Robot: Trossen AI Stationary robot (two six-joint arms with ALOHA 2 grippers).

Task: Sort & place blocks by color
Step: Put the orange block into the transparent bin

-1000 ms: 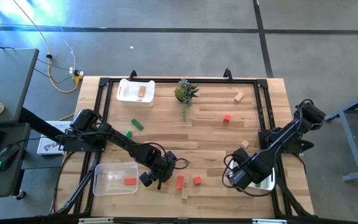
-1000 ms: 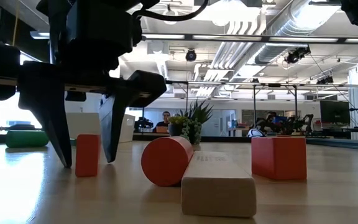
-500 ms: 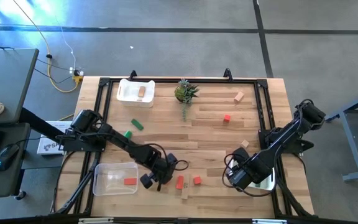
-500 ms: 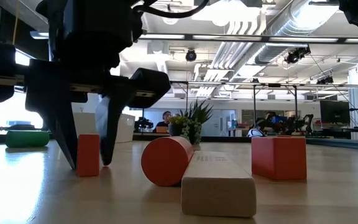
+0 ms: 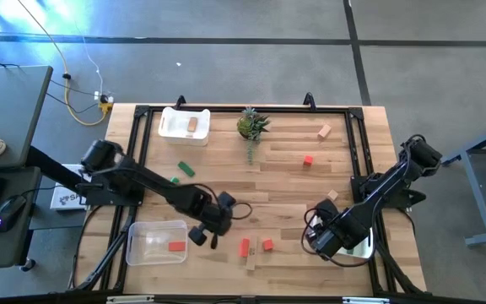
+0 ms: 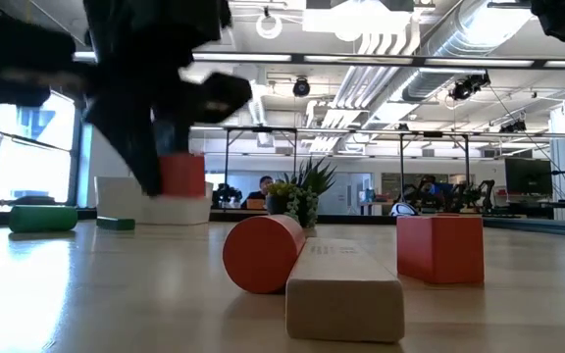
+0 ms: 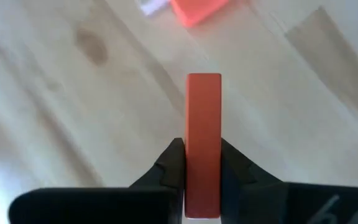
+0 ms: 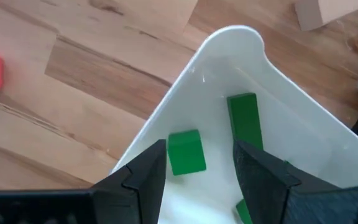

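Above wood table, left claw [image 7: 202,163] gripping red bar [image 7: 203,143]

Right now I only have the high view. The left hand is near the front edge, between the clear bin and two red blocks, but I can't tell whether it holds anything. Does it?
Observer: Yes. The left wrist view shows the left hand shut on a red-orange block, pinched between both fingers.
Operator: Is the block off the table?
Observer: Yes. In the low view it hangs well above the tabletop.
Operator: What's in the bin under the right hand?
Observer: The right wrist view shows the right hand open over a white bin holding several green blocks.
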